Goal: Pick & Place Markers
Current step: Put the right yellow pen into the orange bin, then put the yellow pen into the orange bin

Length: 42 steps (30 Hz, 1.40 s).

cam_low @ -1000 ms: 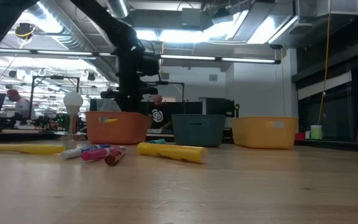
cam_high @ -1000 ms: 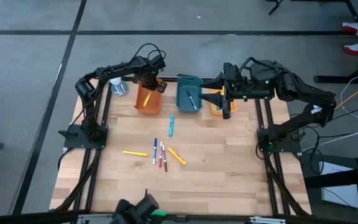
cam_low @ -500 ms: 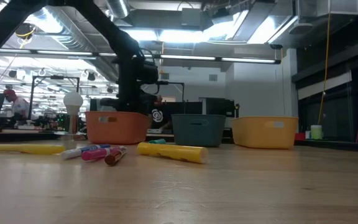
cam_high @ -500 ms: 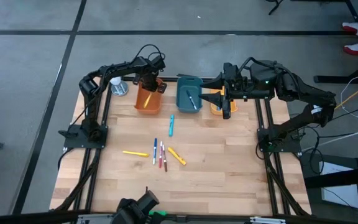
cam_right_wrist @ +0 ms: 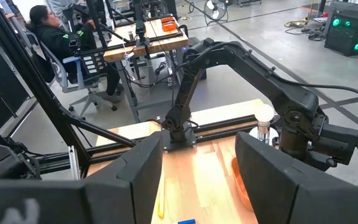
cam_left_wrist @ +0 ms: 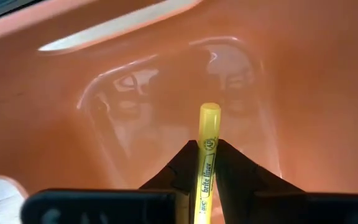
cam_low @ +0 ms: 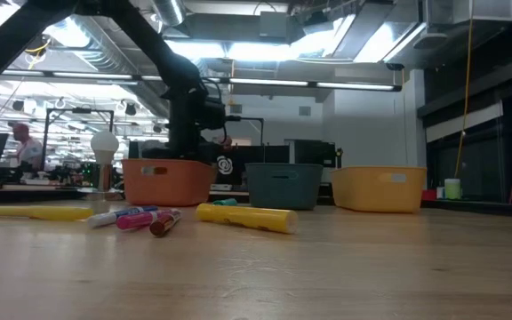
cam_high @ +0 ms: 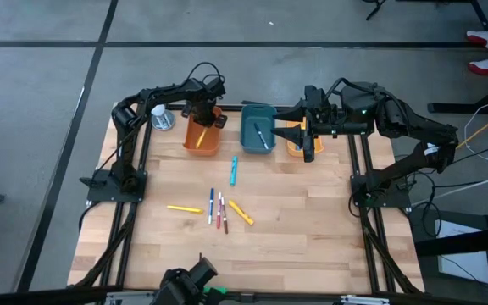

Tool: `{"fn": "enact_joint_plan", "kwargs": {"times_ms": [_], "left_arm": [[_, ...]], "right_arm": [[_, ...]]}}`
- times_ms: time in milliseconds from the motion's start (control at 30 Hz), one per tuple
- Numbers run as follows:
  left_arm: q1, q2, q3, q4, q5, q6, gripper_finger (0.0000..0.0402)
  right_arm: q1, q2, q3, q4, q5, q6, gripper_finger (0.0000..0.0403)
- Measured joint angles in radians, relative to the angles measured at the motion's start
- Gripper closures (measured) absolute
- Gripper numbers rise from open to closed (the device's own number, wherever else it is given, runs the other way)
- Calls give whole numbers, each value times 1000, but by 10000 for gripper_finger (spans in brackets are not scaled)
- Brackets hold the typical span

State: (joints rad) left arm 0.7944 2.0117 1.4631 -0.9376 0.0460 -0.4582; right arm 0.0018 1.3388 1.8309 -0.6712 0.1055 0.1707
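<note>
**Yellow marker pinched over the orange bin: release not yet made**

Nearest the table's front edge, at about 6 o'clock from the table's middle, five loose markers lie on the wood: a yellow marker [cam_high: 184,208] toward 8 o'clock, a blue marker [cam_high: 211,206], a red marker [cam_high: 219,207] and a brown marker [cam_high: 224,219] side by side, and a second yellow marker [cam_high: 241,212] just beside them. Farther back, a teal marker [cam_high: 234,170] lies alone below the grey-blue bin [cam_high: 258,127], which already holds a marker.

At 11 o'clock, the left gripper [cam_left_wrist: 207,163] is inside the orange bin [cam_high: 201,132], its fingers clamped on a yellow highlighter [cam_left_wrist: 206,162] that points at the bin floor. At 1 o'clock, the right gripper [cam_high: 307,140] waits with its fingers spread wide and empty over the yellow bin [cam_low: 380,189].

Risks, as I judge them: the highlighter sits between the fingertips only, so a slow opening could let it tip and catch on a finger. Lifting out before the fingers part fully would drag it back over the rim. The clustered three at 6 o'clock lie close enough that a later grasp could take two at once or knock a neighbour away.
</note>
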Motion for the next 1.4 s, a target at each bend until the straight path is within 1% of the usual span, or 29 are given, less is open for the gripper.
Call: {"fn": "enact_joint_plan", "kwargs": {"times_ms": [467, 633, 833, 1000, 1233, 1333, 1400], "left_arm": [[-1, 0, 0, -1, -1, 0, 295], [0, 0, 0, -2, 6, 2, 282], [0, -5, 8, -19, 43, 8, 279], [-7, -6, 10, -30, 52, 3, 296], [-15, -8, 10, -44, 58, 1, 363], [-20, -27, 10, -59, 54, 8, 391], [-21, -48, 10, -70, 42, 9, 398]], "right_arm": [[0, 0, 0, 0, 0, 1, 202], [0, 0, 0, 0, 0, 2, 202], [0, 0, 0, 0, 0, 1, 202], [0, 0, 0, 0, 0, 1, 202], [0, 0, 0, 0, 0, 1, 202], [0, 0, 0, 0, 0, 1, 202], [0, 0, 0, 0, 0, 1, 202]]}}
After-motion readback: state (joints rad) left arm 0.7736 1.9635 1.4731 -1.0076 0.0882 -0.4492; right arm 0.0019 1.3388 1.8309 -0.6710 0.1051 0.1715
